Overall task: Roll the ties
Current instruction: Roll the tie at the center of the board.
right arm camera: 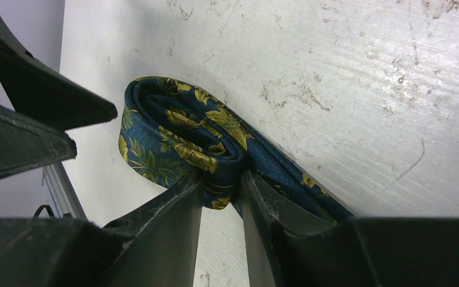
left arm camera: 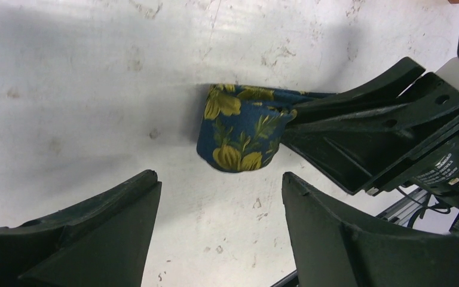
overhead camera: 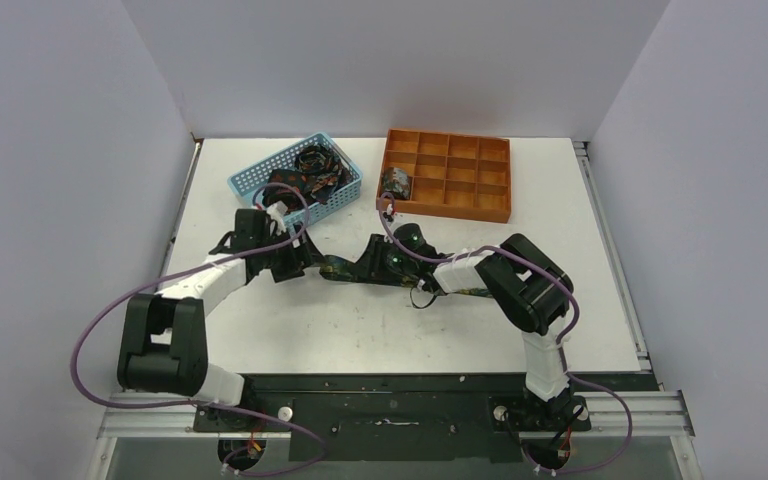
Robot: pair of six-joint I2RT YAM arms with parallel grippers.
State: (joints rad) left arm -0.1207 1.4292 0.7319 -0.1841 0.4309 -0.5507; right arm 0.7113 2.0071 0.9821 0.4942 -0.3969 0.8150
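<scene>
A navy tie with yellow-green floral print (overhead camera: 337, 268) lies on the table between my two grippers, its left end partly wound into a loose roll (right arm camera: 173, 131). My right gripper (right arm camera: 222, 179) is shut on that rolled end, and its tail runs back under the right fingers (right arm camera: 287, 209). The left wrist view shows the roll (left arm camera: 239, 134) pinched by the right gripper (left arm camera: 311, 119). My left gripper (left arm camera: 219, 179) is open and empty, just short of the roll and not touching it. In the top view the left gripper (overhead camera: 295, 258) faces the right gripper (overhead camera: 365, 265).
A light-blue mesh basket (overhead camera: 245, 180) at the back left holds more dark ties (overhead camera: 305, 170). An orange compartment tray (overhead camera: 460, 175) at the back centre holds one rolled tie (overhead camera: 396, 183) in a left compartment. The table edge rail runs along the near side.
</scene>
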